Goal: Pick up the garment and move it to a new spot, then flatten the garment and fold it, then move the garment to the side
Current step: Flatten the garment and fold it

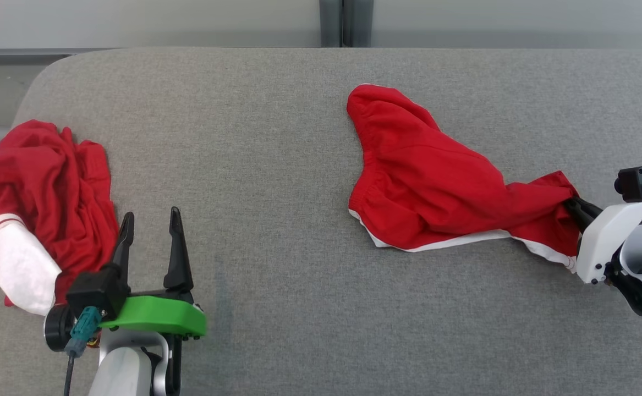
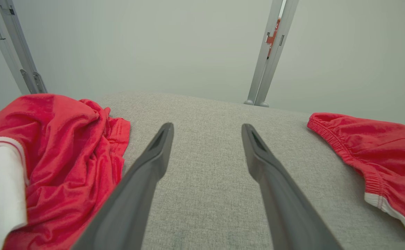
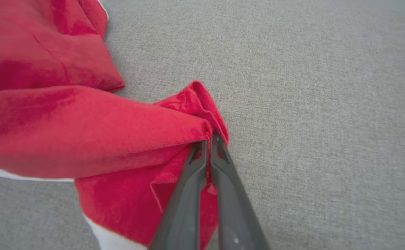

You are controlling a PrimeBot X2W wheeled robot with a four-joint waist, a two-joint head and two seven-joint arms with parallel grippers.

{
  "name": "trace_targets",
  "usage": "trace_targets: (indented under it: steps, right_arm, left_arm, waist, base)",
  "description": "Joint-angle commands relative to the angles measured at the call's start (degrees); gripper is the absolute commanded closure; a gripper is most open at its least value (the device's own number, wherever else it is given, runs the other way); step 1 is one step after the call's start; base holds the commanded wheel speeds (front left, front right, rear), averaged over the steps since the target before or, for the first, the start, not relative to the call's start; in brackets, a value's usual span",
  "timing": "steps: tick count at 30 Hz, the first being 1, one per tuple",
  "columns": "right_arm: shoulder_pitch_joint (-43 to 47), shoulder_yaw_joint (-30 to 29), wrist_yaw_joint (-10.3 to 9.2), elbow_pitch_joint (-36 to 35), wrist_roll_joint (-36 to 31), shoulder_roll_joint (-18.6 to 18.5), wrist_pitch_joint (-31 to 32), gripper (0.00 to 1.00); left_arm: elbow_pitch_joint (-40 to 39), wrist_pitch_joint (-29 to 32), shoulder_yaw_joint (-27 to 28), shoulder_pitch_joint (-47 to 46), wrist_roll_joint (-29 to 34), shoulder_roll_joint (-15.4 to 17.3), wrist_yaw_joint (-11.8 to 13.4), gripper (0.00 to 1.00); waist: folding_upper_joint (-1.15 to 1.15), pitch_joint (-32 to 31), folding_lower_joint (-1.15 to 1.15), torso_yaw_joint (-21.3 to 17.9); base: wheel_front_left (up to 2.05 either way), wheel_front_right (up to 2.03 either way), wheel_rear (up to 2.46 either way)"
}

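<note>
**Showing R gripper clamped on red garment, grey padded surface**

Fig. key, largest to smallest.

(a) Grey padded surface [image 1: 276, 231]: far edge runs along the pale wall, far-left corner rounded. Near and right edges are cut off by the frame. A broad bare strip lies mid-surface, betw. the two cloth items, w/ more bare room on the near side.

(b) Garment [image 1: 425, 187]: red shorts w/ white trim, lying right of centre, well apart from (c). The elastic waist end points to the left. The right end is drawn into a bunch. Whether that end is lifted off the surface can't be told.

(c) Red-and-white cloth heap [image 1: 40, 203]: crumpled at the left edge, partly cut off by the frame. Overhang unclear.

(d) L gripper [image 1: 151, 217]: fingers wide apart, holding nothing, over bare surface just beside (c). Contact w/ the heap can't be told.

(e) R gripper [image 3: 207, 142]: fingers pressed together, pinching the bunched end of (b). In the head view its tips are buried in folds.
</note>
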Motion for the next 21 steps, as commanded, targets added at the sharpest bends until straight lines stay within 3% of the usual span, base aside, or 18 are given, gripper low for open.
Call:
trace_targets:
  steps: [1, 2, 3, 9, 15, 21]
  right_arm:
    - [-1.00, 0.42, -0.06, 1.54, 0.94, -0.35, -1.41, 0.59]
    - [-1.32, 1.01, -0.06, 2.89, 1.07, -0.37, -2.31, 0.13]
    - [-1.58, 1.37, -0.06, 3.96, 1.16, -0.27, -3.24, 0.00]
    - [-2.30, 3.07, -0.06, 7.22, 1.68, 1.50, -11.69, 0.00]
    - [0.11, 2.89, -0.06, 4.84, 1.56, 3.51, -17.98, 0.00]
    - [6.50, -6.04, -0.06, -4.90, -1.84, 7.39, -18.64, 0.00]
  left_arm:
    - [0.32, -0.19, 0.26, -0.81, 0.23, 0.11, -0.29, 0.00]
    - [0.55, -0.19, 0.16, -0.93, 0.23, 0.11, -0.39, 0.00]
    - [0.68, -0.19, 0.12, -0.99, 0.17, 0.11, -0.49, 0.00]
    - [1.36, -0.19, 0.35, 0.46, -0.41, 0.12, -0.58, 0.00]
    - [1.34, -0.19, 0.84, 2.35, -0.54, 0.13, -0.73, 0.00]
    - [0.71, -0.19, 1.31, 3.75, -0.49, 0.13, -0.55, 0.00]
  waist:
    - [0.00, -0.43, 0.00, -0.16]
    - [0.00, -0.82, 0.00, -0.25]
    - [0.00, -1.14, 0.00, -0.33]
    - [0.00, -3.91, 0.00, -2.10]
    - [0.00, -6.82, 0.00, -5.63]
    - [0.00, -8.98, 0.00, -9.73]
  base:
    - [0.00, 0.00, 0.00]
    - [0.00, 0.00, 0.00]
    - [0.00, 0.00, 0.00]
    - [0.00, 0.00, 0.00]
    - [0.00, 0.00, 0.00]
    - [0.00, 0.00, 0.00]
